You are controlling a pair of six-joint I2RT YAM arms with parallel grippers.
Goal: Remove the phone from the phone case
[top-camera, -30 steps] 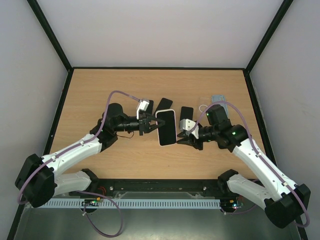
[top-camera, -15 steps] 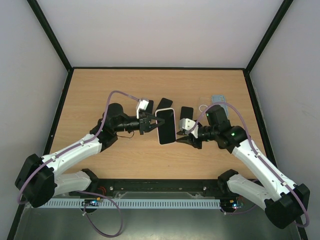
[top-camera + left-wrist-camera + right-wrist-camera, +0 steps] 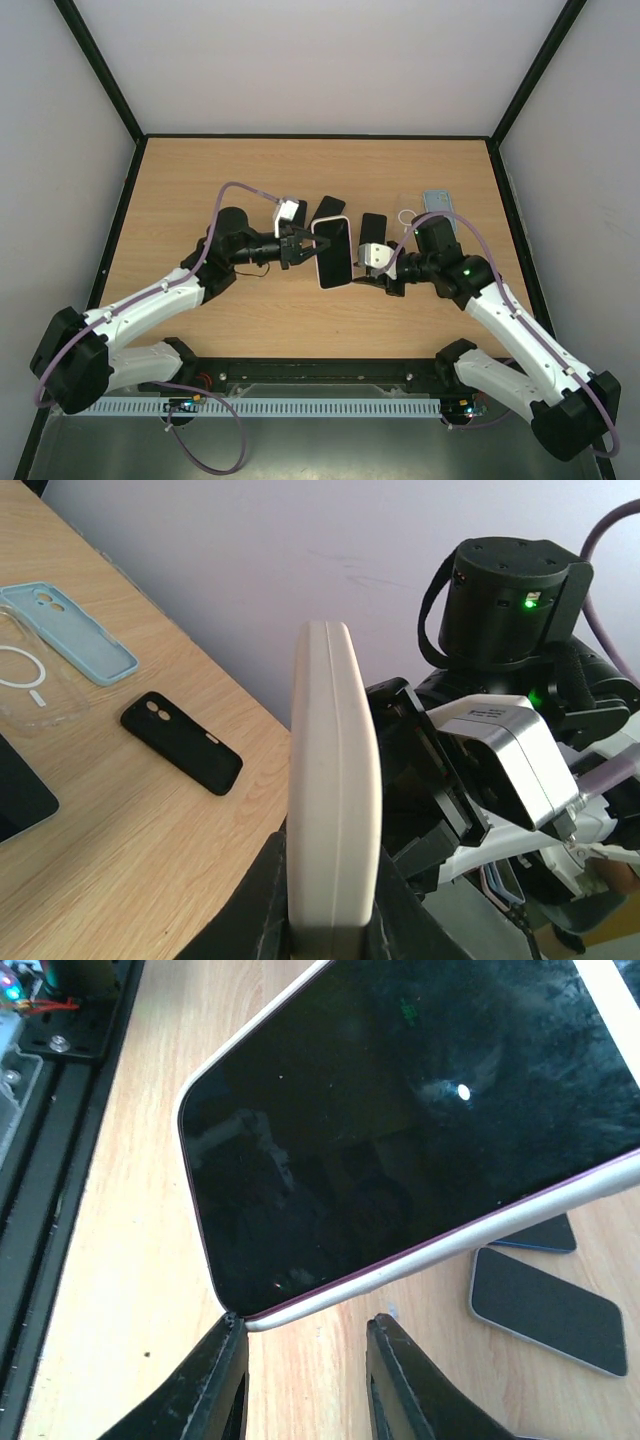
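Top: left fingers [image 3: 306, 249] clenched on the left edge of the phone [image 3: 334, 256], holding it up over mid-counter [image 3: 200, 180]. Right fingers [image 3: 364, 270] sit at its near right corner. Dark spare phones lie just beyond it, & a black case under the right arm, w/ a grey case [image 3: 436, 199] at far right. Left wrist: white phone case [image 3: 333, 780] seen edge-on, upright, pinched at its base. Blue case [image 3: 68, 630] & clear case [image 3: 30, 685] lie flat on the counter. Right wrist: phone sits in its case, screen dark, tilted. Right fingers released, one tip [image 3: 228, 1355] touching the case corner.
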